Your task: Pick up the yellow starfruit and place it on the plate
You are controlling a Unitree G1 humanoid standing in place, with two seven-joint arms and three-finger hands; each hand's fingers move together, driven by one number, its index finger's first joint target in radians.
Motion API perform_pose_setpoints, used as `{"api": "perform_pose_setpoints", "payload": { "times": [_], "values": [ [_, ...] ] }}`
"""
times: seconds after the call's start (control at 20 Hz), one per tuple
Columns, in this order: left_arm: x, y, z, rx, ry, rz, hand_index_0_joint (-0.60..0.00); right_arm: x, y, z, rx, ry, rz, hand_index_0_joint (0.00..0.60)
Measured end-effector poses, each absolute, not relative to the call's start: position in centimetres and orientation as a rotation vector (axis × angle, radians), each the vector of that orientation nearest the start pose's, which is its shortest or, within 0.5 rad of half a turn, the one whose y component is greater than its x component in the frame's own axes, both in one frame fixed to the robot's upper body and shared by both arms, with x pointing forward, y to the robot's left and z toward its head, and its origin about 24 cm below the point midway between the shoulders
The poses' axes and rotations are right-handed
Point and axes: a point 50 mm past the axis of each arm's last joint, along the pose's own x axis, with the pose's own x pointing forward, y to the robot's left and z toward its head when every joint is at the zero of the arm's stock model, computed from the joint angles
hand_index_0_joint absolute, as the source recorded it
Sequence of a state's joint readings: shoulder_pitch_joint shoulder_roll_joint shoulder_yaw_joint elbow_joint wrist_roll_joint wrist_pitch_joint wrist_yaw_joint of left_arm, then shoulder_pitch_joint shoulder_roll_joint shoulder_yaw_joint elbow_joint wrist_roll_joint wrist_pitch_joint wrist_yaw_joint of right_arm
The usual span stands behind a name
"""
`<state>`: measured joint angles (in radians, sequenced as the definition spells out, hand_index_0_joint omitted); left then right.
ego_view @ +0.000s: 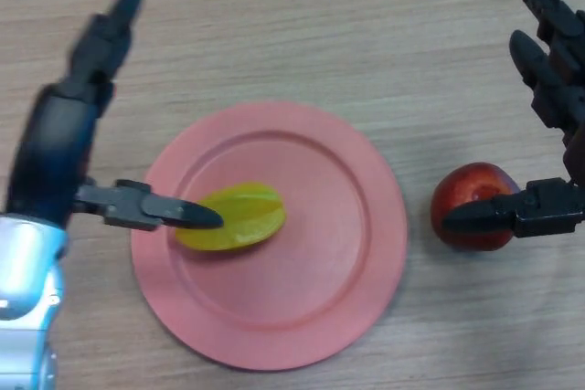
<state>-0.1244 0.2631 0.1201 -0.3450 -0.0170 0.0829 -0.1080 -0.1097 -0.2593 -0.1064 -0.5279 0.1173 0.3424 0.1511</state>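
Left hand (pixel 73 125): head view, fingers straight and spread, thumb tip over the starfruit (pixel 236 217), nothing gripped. Starfruit: yellow, ridged, lying on the pink plate (pixel 356 226), left of centre. Right hand (pixel 548 134): released, thumb beside a red apple (pixel 471 203).

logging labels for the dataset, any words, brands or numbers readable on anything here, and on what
None: no text, brand, number or sign shows anywhere.
Yellow starfruit: unmarked.
Pink plate: plain.
Red apple: no sticker in view.
Left hand and right hand: plain black.
Wooden table: grain only.
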Motion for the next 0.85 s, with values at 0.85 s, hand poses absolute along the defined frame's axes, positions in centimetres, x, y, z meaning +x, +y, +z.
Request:
{"api": "perform_pose_setpoints", "payload": {
  "times": [0.85],
  "values": [
    [24.3,21.4,15.4,0.213,-0.367,0.047,0.0,25.1,-17.3,16.4,-0.216,-0.299,0.177,0.0]
  ]
}}
